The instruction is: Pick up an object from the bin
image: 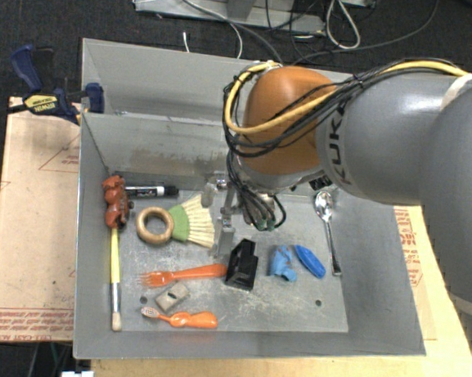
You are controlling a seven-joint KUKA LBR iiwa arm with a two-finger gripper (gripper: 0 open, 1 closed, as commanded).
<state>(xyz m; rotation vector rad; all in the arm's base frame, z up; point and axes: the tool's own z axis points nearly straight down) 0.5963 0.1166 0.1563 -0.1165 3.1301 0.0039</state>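
My gripper (222, 211) hangs under the arm's orange cover, in the middle of the bin near its back wall. It is just over the right edge of a green brush with cream bristles (190, 223). A black block (242, 265) lies right below the gripper. To the brush's left is its tan ring-shaped handle. An orange plastic fork (182, 275) lies in front of the brush and points left.
At the left wall lie a red-brown figure (116, 201), a black marker (150, 190) and a long yellow-handled stick (114, 275). An orange toothbrush (185, 319) and a small grey block (171, 296) sit in front. Two blue pieces (295, 262) and a metal spoon (328, 226) lie at right.
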